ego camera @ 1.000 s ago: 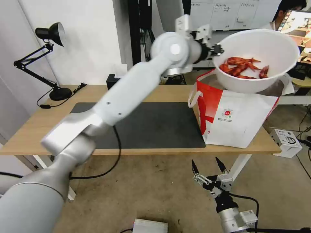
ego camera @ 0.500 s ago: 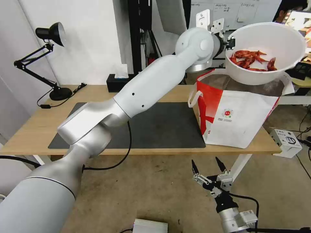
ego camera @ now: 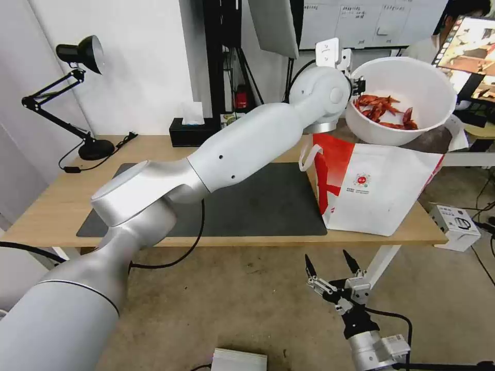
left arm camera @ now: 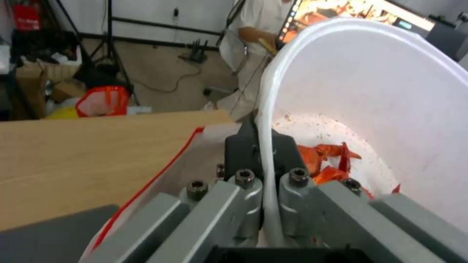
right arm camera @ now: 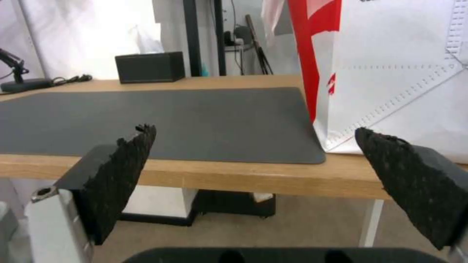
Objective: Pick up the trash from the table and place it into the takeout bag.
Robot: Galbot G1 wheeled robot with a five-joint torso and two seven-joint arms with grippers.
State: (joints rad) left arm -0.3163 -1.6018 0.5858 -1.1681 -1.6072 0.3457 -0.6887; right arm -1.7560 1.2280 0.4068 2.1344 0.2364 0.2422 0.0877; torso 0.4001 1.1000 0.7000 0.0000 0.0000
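Left arm stretched up toward 1 o'clock, elbow bent, wrist high; left gripper [ego camera: 359, 85] clamped tight, fingers [left arm camera: 244, 153] pinching a thin rim. Right arm parked low at 5 o'clock, right gripper [ego camera: 331, 266] pointing up, fingers spread wide.

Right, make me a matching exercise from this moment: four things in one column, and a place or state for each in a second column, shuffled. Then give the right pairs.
Things
1. white bowl of red crayfish
2. right gripper
3. black tissue box
4. takeout bag

Places or states
A. open, low in front of the table edge
B. standing on the table's right end, mouth open
C. pinched at the rim by the left gripper, above the bag's mouth
D. at the table's far edge, white tissue sticking up

Pairs: 1-C, 2-A, 3-D, 4-B
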